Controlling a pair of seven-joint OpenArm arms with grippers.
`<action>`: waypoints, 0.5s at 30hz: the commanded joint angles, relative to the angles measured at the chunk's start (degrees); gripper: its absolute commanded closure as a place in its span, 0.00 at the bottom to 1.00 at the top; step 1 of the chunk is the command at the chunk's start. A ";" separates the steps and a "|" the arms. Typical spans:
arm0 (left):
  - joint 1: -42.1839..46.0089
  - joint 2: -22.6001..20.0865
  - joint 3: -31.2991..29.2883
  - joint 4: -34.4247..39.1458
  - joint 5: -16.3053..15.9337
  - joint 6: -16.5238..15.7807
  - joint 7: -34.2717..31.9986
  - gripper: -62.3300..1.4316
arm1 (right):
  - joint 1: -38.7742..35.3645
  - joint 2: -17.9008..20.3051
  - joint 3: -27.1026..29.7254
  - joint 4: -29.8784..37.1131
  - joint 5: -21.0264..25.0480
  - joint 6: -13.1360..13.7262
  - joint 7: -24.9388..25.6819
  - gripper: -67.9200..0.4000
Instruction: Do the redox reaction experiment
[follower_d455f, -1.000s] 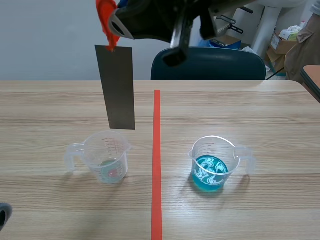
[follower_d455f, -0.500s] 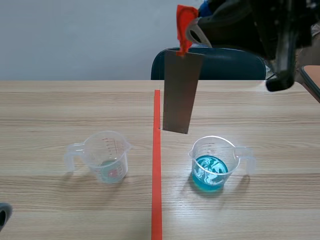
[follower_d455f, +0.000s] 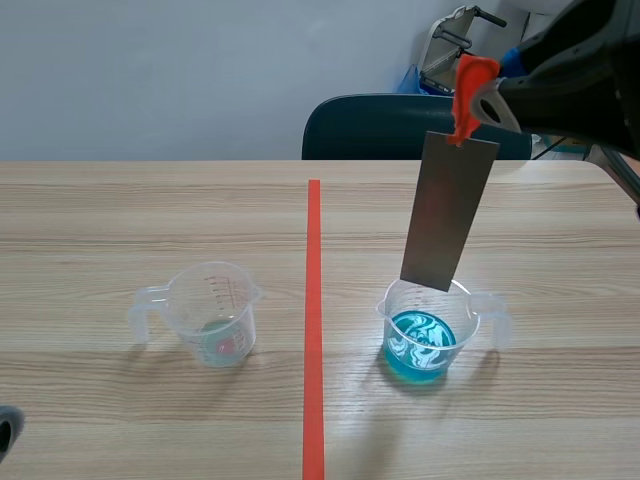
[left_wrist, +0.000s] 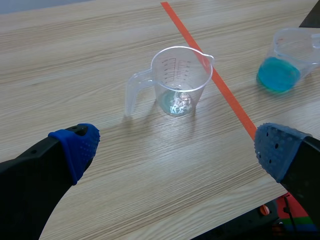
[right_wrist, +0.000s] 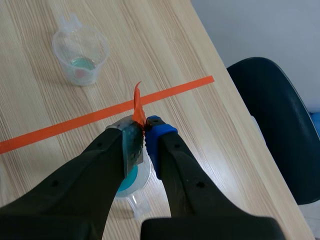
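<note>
A grey metal strip (follower_d455f: 447, 212) with an orange tab (follower_d455f: 466, 92) at its top hangs from my right gripper (follower_d455f: 484, 98), which is shut on the tab high above the table. The strip's lower end sits just above the rim of the clear beaker with blue liquid (follower_d455f: 428, 328). In the right wrist view my right gripper (right_wrist: 142, 137) pinches the strip (right_wrist: 133, 145) above that blue beaker (right_wrist: 131, 180). A second clear beaker (follower_d455f: 213, 314) with a little pale residue stands left of the tape line. My left gripper (left_wrist: 175, 150) is open, low, short of that beaker (left_wrist: 178, 81).
An orange-red tape line (follower_d455f: 313, 320) runs down the middle of the wooden table (follower_d455f: 120, 210). A dark blue chair (follower_d455f: 390, 128) stands behind the far edge. Boxes and equipment sit at the back right.
My right arm has carried the hanging strip from above the left beaker, across the tape line, to just over the blue beaker. The left gripper has not moved.
</note>
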 joint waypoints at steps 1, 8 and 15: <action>0.15 0.17 -0.04 0.98 -0.17 -0.13 -0.76 0.00 | -0.22 0.92 1.20 0.02 0.22 0.39 0.70 0.98; 0.15 0.17 -0.04 0.98 -0.17 -0.13 -0.76 0.00 | -3.76 0.87 5.60 0.02 0.22 0.55 0.79 0.98; 0.15 0.17 -0.04 0.98 -0.17 -0.13 -0.76 0.00 | -3.74 0.87 5.79 0.02 0.22 0.55 1.22 0.98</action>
